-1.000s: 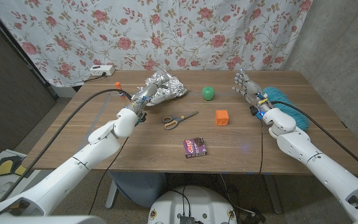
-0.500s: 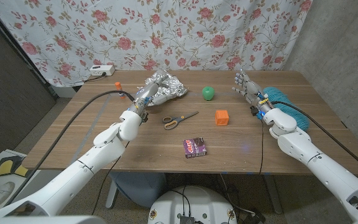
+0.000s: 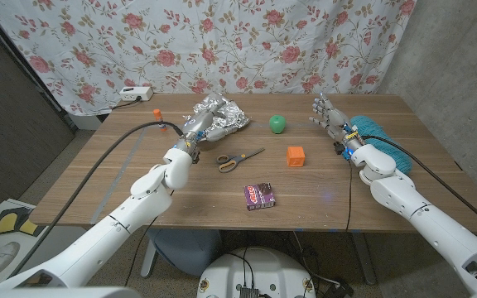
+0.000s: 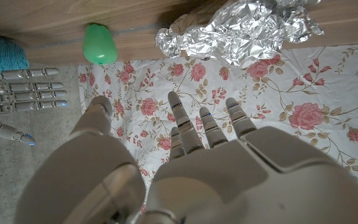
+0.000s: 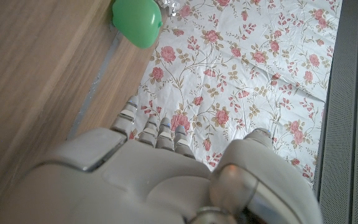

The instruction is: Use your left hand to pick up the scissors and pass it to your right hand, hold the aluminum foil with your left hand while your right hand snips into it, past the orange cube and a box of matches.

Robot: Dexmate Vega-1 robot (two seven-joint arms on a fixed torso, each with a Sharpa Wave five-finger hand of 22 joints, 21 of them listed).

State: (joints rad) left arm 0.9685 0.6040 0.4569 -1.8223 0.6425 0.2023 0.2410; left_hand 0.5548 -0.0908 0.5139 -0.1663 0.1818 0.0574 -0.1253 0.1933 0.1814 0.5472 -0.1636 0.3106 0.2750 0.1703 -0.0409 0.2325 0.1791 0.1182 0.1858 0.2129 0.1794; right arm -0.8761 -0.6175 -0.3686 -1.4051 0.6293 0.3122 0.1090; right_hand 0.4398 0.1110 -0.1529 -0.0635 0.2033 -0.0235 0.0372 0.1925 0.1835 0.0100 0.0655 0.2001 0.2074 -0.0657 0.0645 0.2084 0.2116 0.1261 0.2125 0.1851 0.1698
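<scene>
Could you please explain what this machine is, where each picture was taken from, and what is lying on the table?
It is a stationary robot with two arms, each ending in a humanlike hand. One picture looks down from its head; the other two come from wrist cameras looking along each hand, so they appear turned. On the wooden table lie scissors, crumpled aluminum foil, an orange cube, a box of matches and a green ball. The left hand is beside the foil; the right hand waits with its fingers apart. Neither holds anything.
</scene>
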